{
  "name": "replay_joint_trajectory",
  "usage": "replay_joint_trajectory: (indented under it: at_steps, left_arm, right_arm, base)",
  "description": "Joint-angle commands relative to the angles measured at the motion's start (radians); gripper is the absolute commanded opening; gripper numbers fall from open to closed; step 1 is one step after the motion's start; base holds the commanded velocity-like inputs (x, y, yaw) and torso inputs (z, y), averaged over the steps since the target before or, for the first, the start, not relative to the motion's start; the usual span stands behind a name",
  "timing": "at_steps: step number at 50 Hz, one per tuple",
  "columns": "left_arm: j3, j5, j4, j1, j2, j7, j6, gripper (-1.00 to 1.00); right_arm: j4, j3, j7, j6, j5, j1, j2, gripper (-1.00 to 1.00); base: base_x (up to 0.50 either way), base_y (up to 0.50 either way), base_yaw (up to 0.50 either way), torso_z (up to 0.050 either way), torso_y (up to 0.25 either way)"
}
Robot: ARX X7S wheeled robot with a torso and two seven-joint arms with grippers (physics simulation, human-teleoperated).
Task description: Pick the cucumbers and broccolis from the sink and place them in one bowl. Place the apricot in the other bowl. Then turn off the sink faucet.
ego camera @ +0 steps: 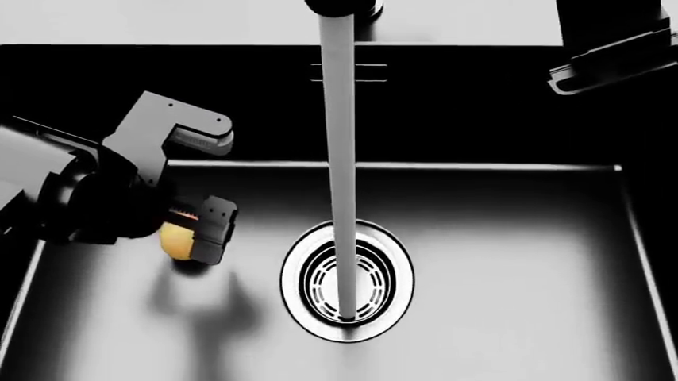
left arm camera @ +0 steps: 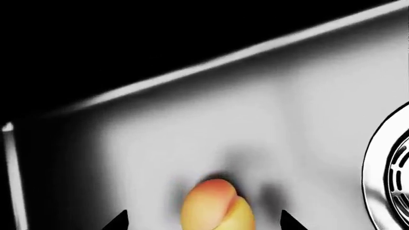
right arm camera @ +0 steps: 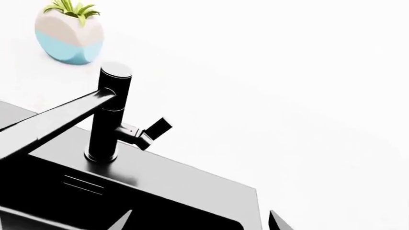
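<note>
- Left hand (ego camera: 196,190) is low in the left part of the black sink (ego camera: 509,171), fingers spread wide on either side of the apricot (left arm camera: 218,207), not yet closed on it.
- Water runs from the sink faucet (right arm camera: 105,115) into the drain (ego camera: 348,279).
- Right hand (right arm camera: 198,220) hovers far right, fingers apart and empty.
- The step appears to be grasping the apricot; next would be closing, lifting, and carrying it to a bowl, none in view.

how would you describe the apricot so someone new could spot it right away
Start at the big black sink with water pouring onto its round chrome drain. Look toward the left gripper; the apricot sits on the basin floor between its fingers. It is the only warm-coloured thing there: small, egg-shaped, yellow-orange with a pink blush and a crease.
</note>
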Motion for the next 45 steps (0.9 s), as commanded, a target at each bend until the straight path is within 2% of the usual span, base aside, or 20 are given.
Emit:
replay_joint_trajectory:
  at_steps: [1, 12, 22, 24, 29, 39, 40, 45]
  left_arm:
    - [-0.023, 0.041, -0.005, 0.003, 0.021, 0.044, 0.031, 1.00]
    - [-0.006, 0.037, 0.007, 0.002, 0.021, 0.060, 0.020, 1.00]
    - [-0.029, 0.049, -0.011, 0.036, 0.021, 0.042, 0.008, 1.00]
    - [-0.077, 0.098, -0.012, 0.062, 0.021, 0.030, -0.008, 1.00]
    - [-0.282, 0.322, -0.012, 0.106, 0.021, 0.048, -0.047, 1.00]
    - [-0.346, 0.389, -0.011, 0.119, 0.021, 0.063, -0.063, 1.00]
    - [-0.360, 0.389, -0.011, 0.118, 0.021, 0.073, -0.052, -1.00]
    - [-0.287, 0.320, -0.008, 0.087, 0.021, 0.086, -0.023, -1.00]
  right_arm:
    - [0.013, 0.011, -0.008, 0.002, 0.002, 0.038, -0.037, 1.00]
    - [-0.002, 0.014, -0.022, -0.003, -0.009, 0.017, -0.025, 1.00]
    - [-0.005, 0.011, -0.029, -0.011, -0.016, 0.010, -0.033, 1.00]
    - [-0.007, 0.011, -0.030, -0.013, -0.015, 0.008, -0.033, 1.00]
    - [-0.007, 0.009, -0.034, -0.015, -0.019, 0.005, -0.034, 1.00]
    - [-0.011, 0.009, -0.037, -0.020, -0.013, 0.004, -0.027, 1.00]
    - [-0.012, 0.010, -0.038, -0.022, -0.015, 0.001, -0.025, 1.00]
    - [-0.007, 0.006, -0.037, -0.021, -0.016, 0.008, -0.030, 1.00]
  base:
    - [0.00, 0.00, 0.00, 0.014, -0.244]
    - [0.00, 0.00, 0.00, 0.014, -0.240]
    - [0.00, 0.00, 0.00, 0.000, 0.000]
    - [0.00, 0.00, 0.00, 0.000, 0.000]
    - [0.00, 0.00, 0.00, 0.000, -0.005]
    - [0.00, 0.00, 0.00, -0.005, -0.009]
    - [0.00, 0.00, 0.00, -0.010, -0.010]
    - [0.00, 0.00, 0.00, -0.002, -0.005]
